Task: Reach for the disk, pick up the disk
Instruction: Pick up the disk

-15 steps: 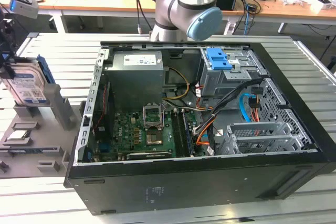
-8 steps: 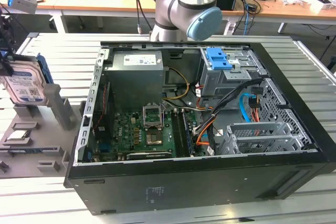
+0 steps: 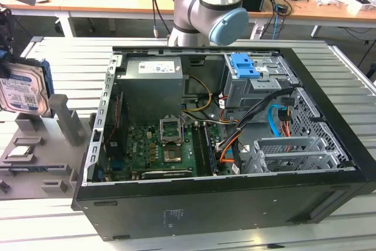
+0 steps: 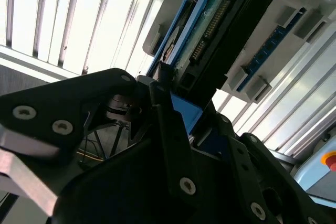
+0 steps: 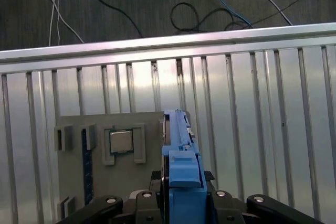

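The disk (image 3: 23,89) stands on edge at the exterior view's far left, just above the grey holder (image 3: 56,171); its white-and-blue label faces the camera. My gripper (image 3: 6,42) is a dark shape at the disk's upper left edge. In the first wrist view the disk (image 5: 181,145) shows edge-on with its blue rail uppermost, and my gripper (image 5: 184,187) has a finger tight against each side of it. In the second wrist view the disk (image 4: 210,35) runs out from between the black fingers (image 4: 168,124). The gripper looks shut on the disk.
A small square processor chip (image 5: 121,141) lies in a pocket of the grey holder (image 5: 71,174), beside the disk. The open computer case (image 3: 235,204) takes up the middle of the ribbed metal table (image 3: 70,57), with a blue latch piece (image 3: 245,66) on its drive cage. Desks with cables stand behind.
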